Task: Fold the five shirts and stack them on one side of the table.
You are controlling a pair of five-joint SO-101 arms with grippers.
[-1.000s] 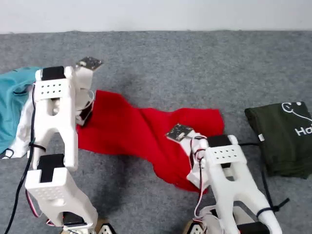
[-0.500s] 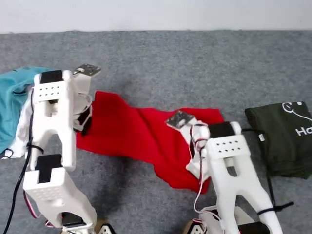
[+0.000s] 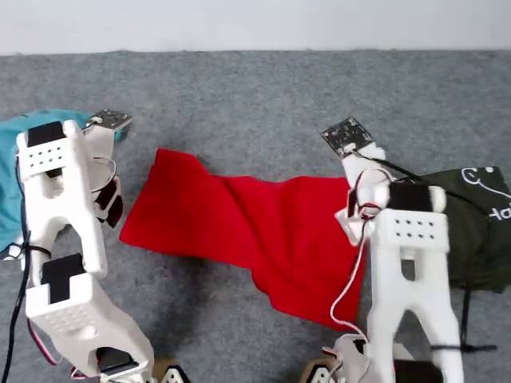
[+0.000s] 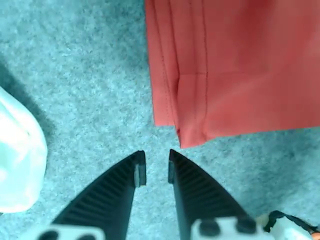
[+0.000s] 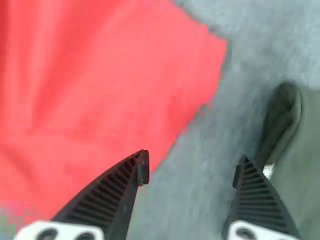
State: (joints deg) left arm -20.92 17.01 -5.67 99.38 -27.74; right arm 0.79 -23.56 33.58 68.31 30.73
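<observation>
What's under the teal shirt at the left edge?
White cloth shows at the near edge of the teal shirt; the left arm covers the rest of that pile.

— Item one: left arm (image 3: 60, 199)?
— White, at the left of the high view. The links rise steeply and the wrist is bent forward and down. Its left gripper (image 4: 152, 170) has black ribbed fingers pointing downward, with the tips drawn close and a thin slit between them.
— Item two: right arm (image 3: 407, 255)?
— White, at the right of the high view, stretched forward with the wrist at its far end. Its right gripper (image 5: 192, 170) has the same black ribbed fingers, spread wide and angled downward.
</observation>
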